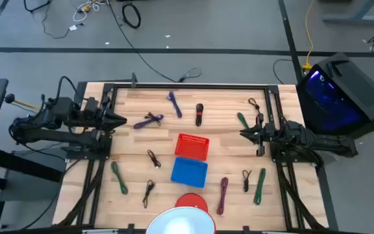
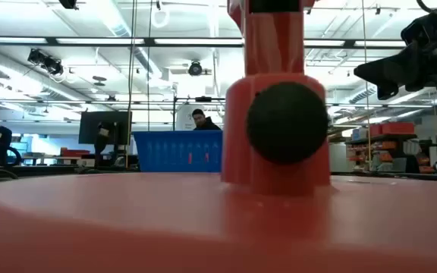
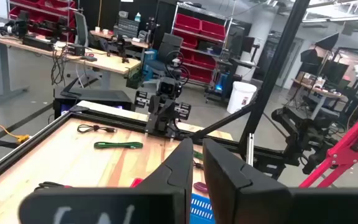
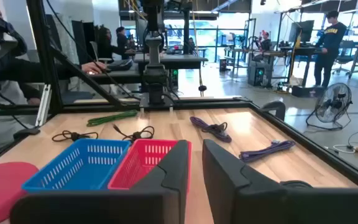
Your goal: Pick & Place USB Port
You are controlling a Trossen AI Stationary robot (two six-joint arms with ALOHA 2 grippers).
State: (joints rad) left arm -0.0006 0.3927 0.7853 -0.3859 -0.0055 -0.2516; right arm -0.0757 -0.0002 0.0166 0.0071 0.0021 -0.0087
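Note:
Several short cables lie flat on the wooden table (image 1: 226, 153): a purple one (image 1: 149, 120), a blue-purple one (image 1: 174, 104), a black-and-red one (image 1: 199, 114), green ones (image 1: 242, 120) (image 1: 119, 177) (image 1: 260, 185) and black ones (image 1: 153, 158) (image 1: 246, 180). A red basket (image 1: 192, 145) and a blue basket (image 1: 189, 171) stand side by side at the table's middle. My left gripper (image 1: 123, 120) hovers slightly open at the left side, just left of the purple cable. My right gripper (image 1: 241, 134) hovers slightly open at the right side, near a green cable. Neither touches anything.
A red round base (image 1: 190, 201) with a white shade (image 1: 182, 221) stands at the near edge and fills the low view (image 2: 271, 121). A black frame (image 1: 187, 86) borders the table. People stand at desks in the room beyond (image 4: 328, 43).

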